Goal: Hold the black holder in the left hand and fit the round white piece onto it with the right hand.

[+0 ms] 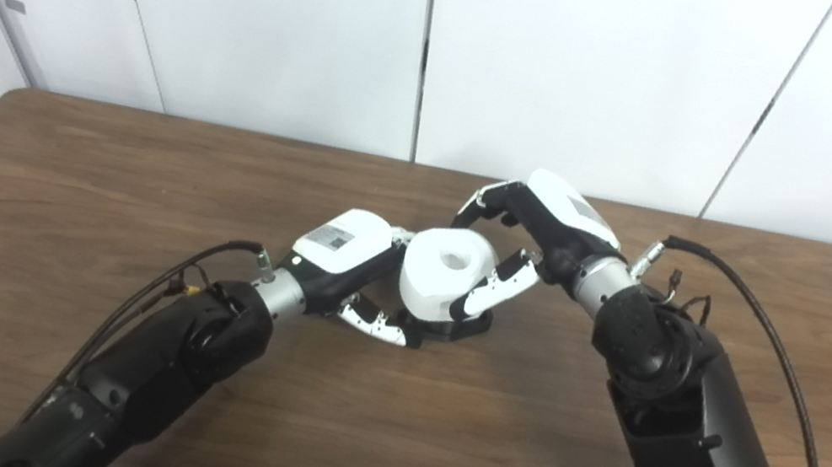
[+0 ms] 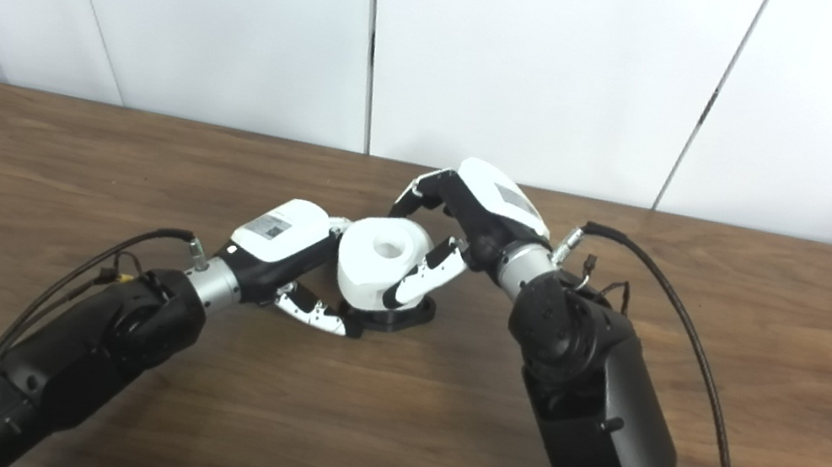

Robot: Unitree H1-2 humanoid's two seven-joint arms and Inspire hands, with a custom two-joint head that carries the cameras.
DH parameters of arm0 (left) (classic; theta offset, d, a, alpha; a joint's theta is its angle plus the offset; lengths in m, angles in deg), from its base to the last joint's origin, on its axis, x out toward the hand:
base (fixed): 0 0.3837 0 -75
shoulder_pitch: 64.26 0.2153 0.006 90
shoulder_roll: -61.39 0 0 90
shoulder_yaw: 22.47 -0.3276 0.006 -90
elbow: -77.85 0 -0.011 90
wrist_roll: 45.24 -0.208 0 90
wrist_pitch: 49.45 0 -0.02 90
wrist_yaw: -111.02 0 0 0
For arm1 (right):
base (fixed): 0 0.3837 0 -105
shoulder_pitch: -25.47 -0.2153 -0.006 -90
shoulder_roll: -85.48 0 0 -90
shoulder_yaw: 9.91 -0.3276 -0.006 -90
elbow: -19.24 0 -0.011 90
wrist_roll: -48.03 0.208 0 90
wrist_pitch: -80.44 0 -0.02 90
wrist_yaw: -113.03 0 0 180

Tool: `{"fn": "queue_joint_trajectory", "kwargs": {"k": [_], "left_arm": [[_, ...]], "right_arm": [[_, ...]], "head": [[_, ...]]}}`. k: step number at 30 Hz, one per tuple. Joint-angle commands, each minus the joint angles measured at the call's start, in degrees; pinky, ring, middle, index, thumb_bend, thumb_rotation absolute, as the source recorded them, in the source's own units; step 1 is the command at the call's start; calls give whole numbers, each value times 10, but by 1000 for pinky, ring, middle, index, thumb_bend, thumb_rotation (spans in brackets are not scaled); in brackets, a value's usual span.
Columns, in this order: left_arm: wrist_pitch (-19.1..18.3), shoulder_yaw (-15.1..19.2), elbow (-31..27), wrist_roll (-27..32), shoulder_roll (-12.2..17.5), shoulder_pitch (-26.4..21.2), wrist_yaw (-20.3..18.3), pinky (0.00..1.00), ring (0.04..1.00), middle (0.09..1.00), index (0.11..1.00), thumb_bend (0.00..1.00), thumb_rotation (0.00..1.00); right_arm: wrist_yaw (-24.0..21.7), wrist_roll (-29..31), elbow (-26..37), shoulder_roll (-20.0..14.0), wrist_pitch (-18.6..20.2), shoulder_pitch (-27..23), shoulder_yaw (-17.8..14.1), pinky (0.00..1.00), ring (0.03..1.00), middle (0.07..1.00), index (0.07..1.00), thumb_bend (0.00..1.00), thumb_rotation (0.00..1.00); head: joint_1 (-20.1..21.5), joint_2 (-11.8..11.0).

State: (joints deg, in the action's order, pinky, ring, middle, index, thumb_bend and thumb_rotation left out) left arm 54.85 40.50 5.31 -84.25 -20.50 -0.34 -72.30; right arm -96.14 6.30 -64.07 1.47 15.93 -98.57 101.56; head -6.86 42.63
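Observation:
A round white piece (image 1: 443,274) with a hole in its top sits on the black holder (image 1: 460,330), whose flat base rests on the brown table (image 1: 42,219) near the middle. My left hand (image 1: 350,265) is at the holder's left side, its thumb lying along the base's front edge and its other fingers hidden behind the white piece. My right hand (image 1: 526,240) reaches in from the right, thumb pressed on the white piece's front right side and fingers curled over its far side.
White wall panels (image 1: 582,66) rise behind the table's far edge. A black cable (image 1: 779,357) loops off my right forearm over the table's right part. Another cable (image 1: 138,304) runs along my left forearm.

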Motion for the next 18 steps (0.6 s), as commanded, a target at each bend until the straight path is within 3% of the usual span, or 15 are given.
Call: {"fn": "queue_joint_trajectory", "kwargs": {"k": [1, 11, 18], "left_arm": [[-22, -9, 13, -14, 10, 15, -43, 664, 818, 827, 485, 520, 82], [-22, -11, 13, -18, 12, 13, -45, 659, 819, 829, 485, 521, 81], [-20, -11, 16, -17, 11, 13, -40, 659, 815, 825, 485, 521, 80]], "right_arm": [[1, -4, -7, -5, -1, -17, 8, 778, 800, 727, 482, 521, 128], [-20, -12, 28, -30, 11, -26, 17, 750, 786, 727, 482, 522, 133], [-27, -4, 56, -35, 8, -35, 5, 736, 768, 722, 481, 523, 135]], "head": [[-1, 0], [1, 2], [2, 1]]}}
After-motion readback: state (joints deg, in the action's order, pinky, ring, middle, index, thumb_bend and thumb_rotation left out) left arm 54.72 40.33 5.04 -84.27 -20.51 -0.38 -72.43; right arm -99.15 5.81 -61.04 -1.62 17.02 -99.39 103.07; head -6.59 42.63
